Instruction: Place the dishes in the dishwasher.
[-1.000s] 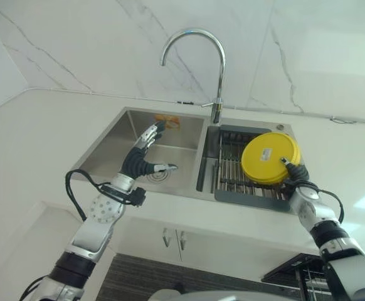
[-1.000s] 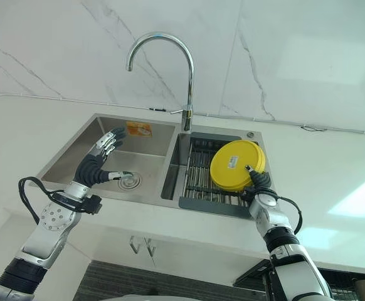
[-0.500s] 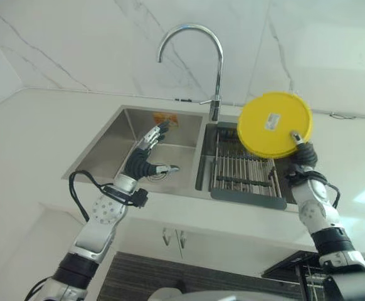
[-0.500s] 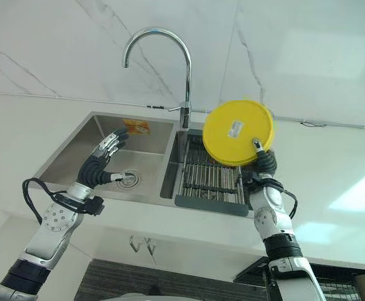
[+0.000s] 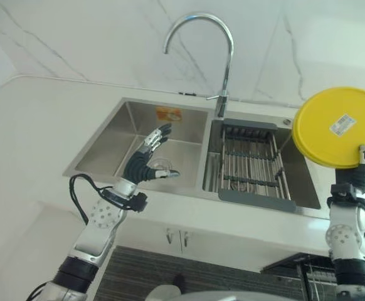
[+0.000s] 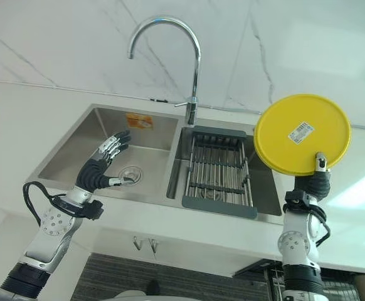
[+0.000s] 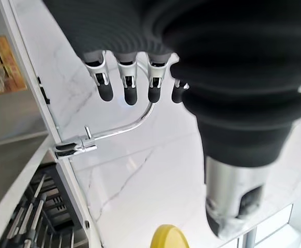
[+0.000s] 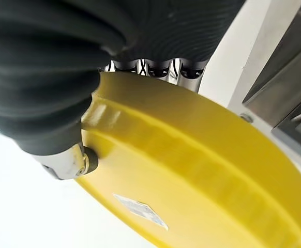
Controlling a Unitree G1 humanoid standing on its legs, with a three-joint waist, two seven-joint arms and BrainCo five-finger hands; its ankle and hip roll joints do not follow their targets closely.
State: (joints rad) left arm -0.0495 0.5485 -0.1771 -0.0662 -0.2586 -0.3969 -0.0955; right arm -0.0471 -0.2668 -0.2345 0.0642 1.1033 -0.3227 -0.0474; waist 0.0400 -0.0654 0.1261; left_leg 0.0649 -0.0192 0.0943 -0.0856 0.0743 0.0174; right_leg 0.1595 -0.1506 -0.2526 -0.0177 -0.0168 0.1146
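**A:** Why is the yellow plate [image 6: 301,134] up in the air like that?

**B:** I have it pinched at its lower rim in my right hand [image 6: 313,180] — thumb on the underside, the one with the sticker, and fingers [image 8: 150,67] curled round behind the edge. It stands nearly on edge, clear of the sink [image 5: 138,128] and over the white counter [image 5: 38,119] to the right of it. I judge that holding it upright by the rim keeps it ready to slot into a rack.

**A:** And your left hand?

**B:** My left hand [image 5: 146,158] is empty, fingers straight and spread, hanging over the left basin above the drain [image 6: 130,174]. It holds nothing and touches nothing that I can see — I'd guess it is simply out of the way.

**A:** Anything more to collect?

**B:** The dark drying rack [image 5: 251,164] in the right basin looks bare, and the tap [image 5: 217,56] arches over the divider between the basins. I can't pick out other dishes.

**A:** Where is the dishwasher?

**B:** Hard to say. Below the counter on the right, a dark wire frame [image 5: 295,266] peeks out at the bottom edge — possibly a pulled-out rack, but it is cut off and half behind my arm. How far my fingers wrap round the back of the plate is hidden too.
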